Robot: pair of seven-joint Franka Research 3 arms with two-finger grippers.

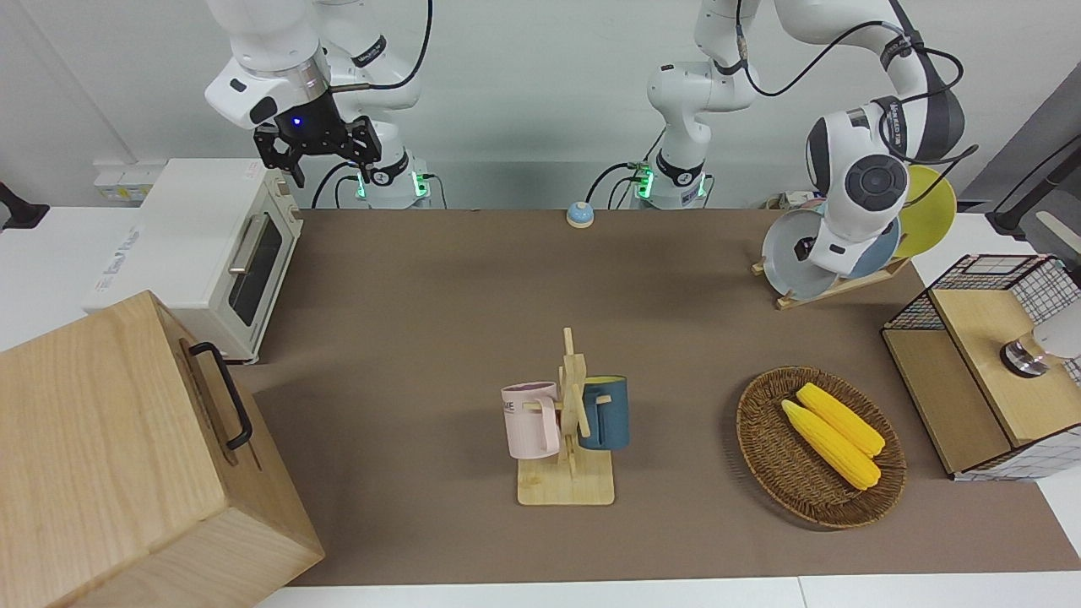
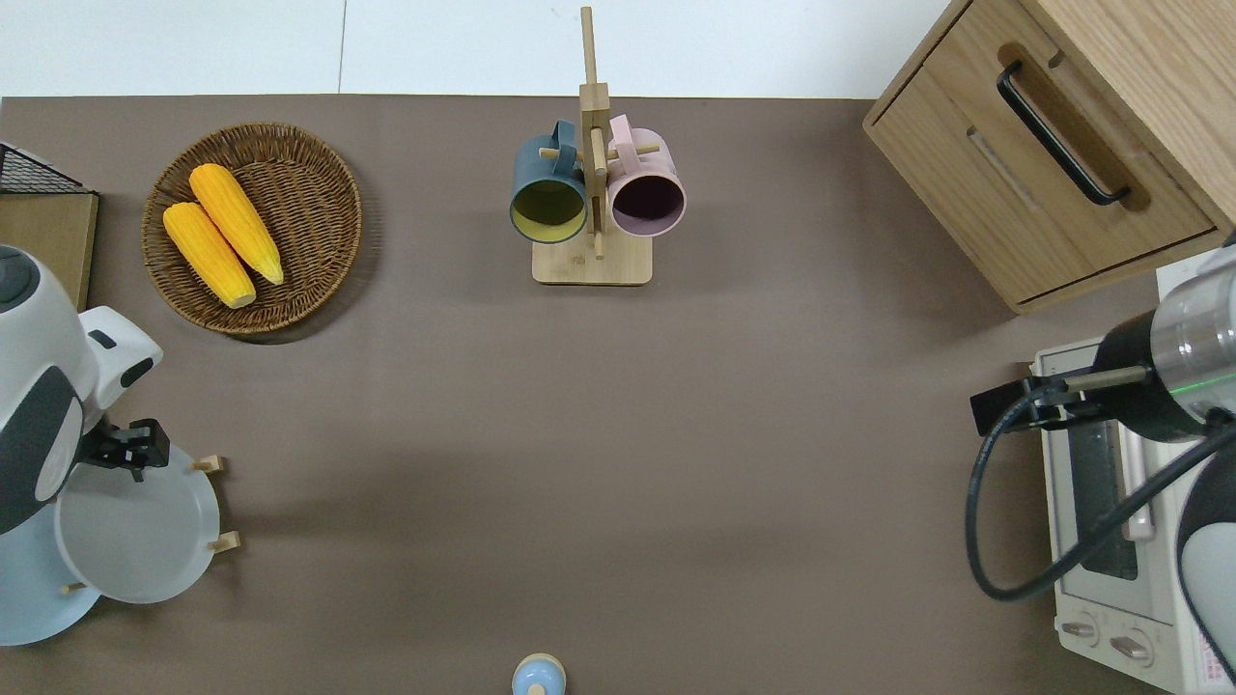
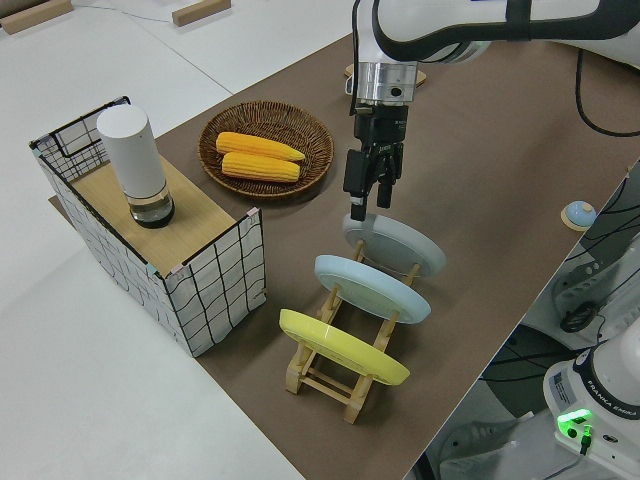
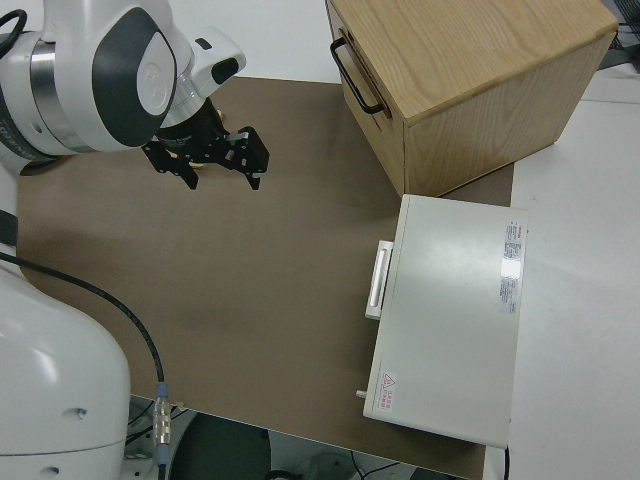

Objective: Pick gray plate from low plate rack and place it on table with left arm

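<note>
The gray plate leans in the low plate rack at the left arm's end of the table, in the slot nearest the table's middle. It also shows in the overhead view and the left side view. My left gripper points down at the plate's upper rim, fingers apart on either side of the rim; in the overhead view the gripper sits at the plate's edge. The plate rests in the rack. My right gripper is open, and its arm is parked.
A sky-blue plate and a yellow plate stand in the same rack. A basket with two corn cobs, a wire-sided box, a mug stand, a toaster oven and a wooden cabinet stand around.
</note>
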